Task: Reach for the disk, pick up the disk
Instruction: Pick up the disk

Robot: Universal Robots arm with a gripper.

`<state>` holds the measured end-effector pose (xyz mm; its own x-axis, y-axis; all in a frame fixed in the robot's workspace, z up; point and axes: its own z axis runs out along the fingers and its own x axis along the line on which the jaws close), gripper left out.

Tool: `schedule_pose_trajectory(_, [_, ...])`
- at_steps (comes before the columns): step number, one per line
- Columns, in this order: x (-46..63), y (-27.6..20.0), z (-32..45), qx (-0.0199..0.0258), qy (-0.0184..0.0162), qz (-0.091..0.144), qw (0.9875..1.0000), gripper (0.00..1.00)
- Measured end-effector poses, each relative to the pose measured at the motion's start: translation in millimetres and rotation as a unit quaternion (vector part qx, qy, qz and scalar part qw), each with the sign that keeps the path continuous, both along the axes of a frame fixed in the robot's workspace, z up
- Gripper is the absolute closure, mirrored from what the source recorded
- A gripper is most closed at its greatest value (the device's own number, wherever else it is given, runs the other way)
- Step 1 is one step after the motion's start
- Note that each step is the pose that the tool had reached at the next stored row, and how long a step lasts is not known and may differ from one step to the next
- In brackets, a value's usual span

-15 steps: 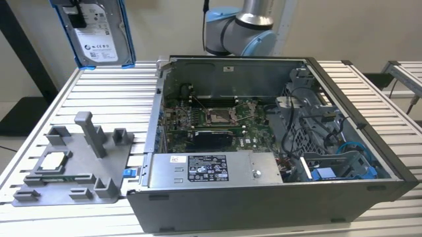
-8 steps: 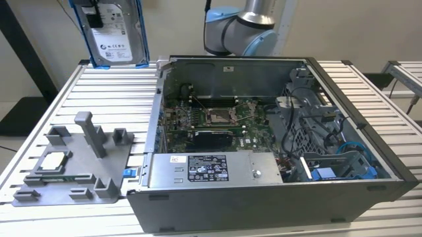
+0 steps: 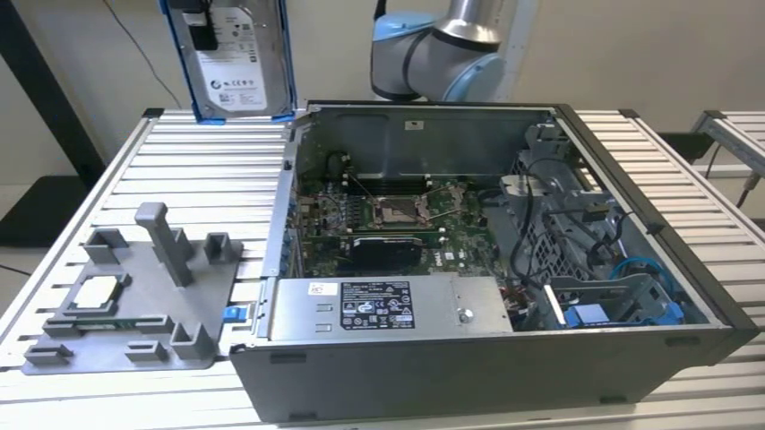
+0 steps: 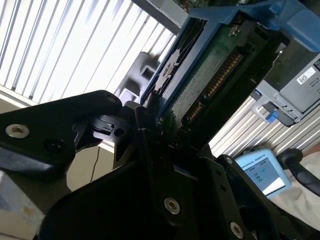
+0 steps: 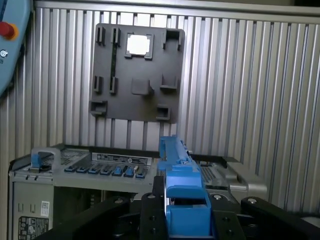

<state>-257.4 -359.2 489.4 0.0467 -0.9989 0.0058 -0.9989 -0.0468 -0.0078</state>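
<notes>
Your black gripper [image 4: 161,126] is clamped tight on the disk [image 3: 233,63], a flat silver metal drive with a white label and a bright blue plastic frame. In the second wrist view, the black fingers [image 4: 145,117] pinch one end of the disk, and you can see its green board side with a row of gold pins. In the first wrist view, the blue frame sticks out from between the black fingers.

In the exterior view, the disk stands upright. It is past the far corner of the big open grey metal computer case [image 3: 478,358], on the exterior view's left. The label side faces that camera. The first wrist view looks down on the case and on the table, which lie well below the disk.

The case sits on a grey metal table [image 3: 179,152] made of long slats. Its lid is off, so you can see the green board and wires inside. A grey metal box [image 3: 382,309] with a black-and-white sticker sits inside the case, along its near wall.

Beside the case, on the exterior view's left, a flat grey plastic tray [image 3: 132,305] with little posts lies on the table. A small square silver chip [image 3: 96,291] rests in the tray.

The grey and light blue robot arm [image 3: 436,45] rises behind the far wall of the case.
</notes>
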Motion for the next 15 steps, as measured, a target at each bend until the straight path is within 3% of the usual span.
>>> schedule_pose_trajectory(15, [49.4,1.5,0.0,0.0000,0.0000,0.000,1.0000,1.00])
